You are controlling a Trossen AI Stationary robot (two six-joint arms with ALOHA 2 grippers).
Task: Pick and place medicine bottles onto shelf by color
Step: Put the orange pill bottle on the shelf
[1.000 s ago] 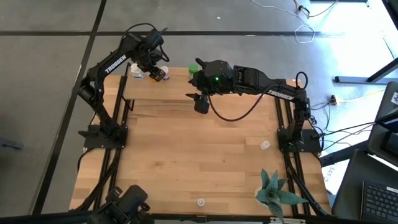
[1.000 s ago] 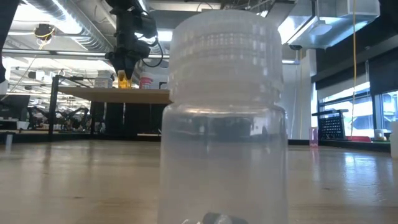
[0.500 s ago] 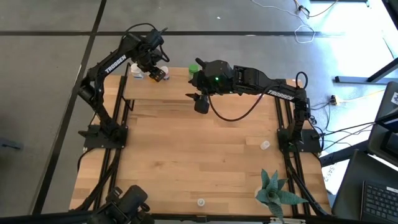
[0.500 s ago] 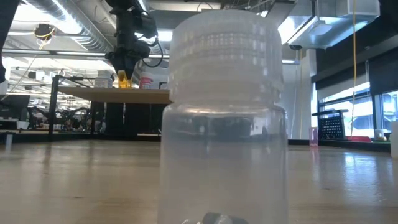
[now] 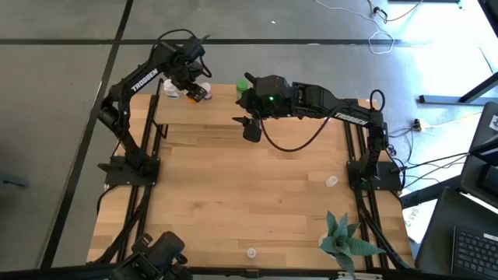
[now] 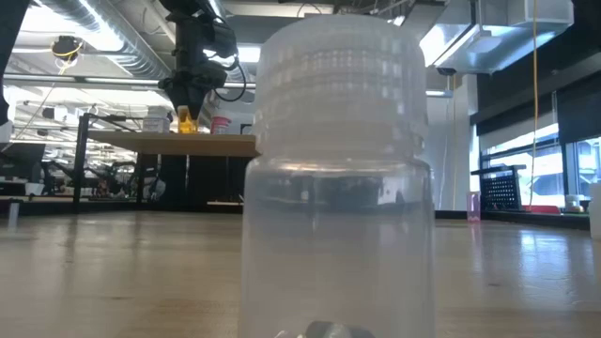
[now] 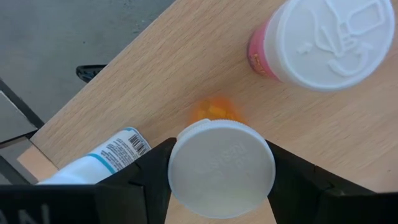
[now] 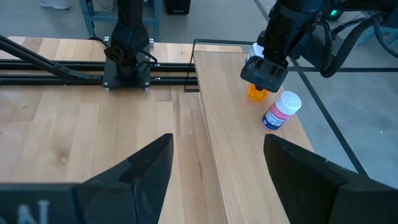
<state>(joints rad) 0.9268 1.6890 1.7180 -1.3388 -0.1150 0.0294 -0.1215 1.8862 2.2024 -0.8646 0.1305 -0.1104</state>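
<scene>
Nothing moved: left gripper (image 7: 221, 180) holds orange bottle (image 7: 222, 167) on shelf (image 5: 222, 105) far left, beside pink bottle (image 7: 323, 40). Right gripper (image 8: 217, 165) open, empty (clear bottles (image 5: 331, 181) remain).

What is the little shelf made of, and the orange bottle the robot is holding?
The shelf looks like light wood with a smooth matte top, since grain lines show; its thin black rails look like metal. The orange bottle in the left gripper seems see-through plastic, as it casts an orange glow; its white cap looks like matte molded plastic.
</scene>
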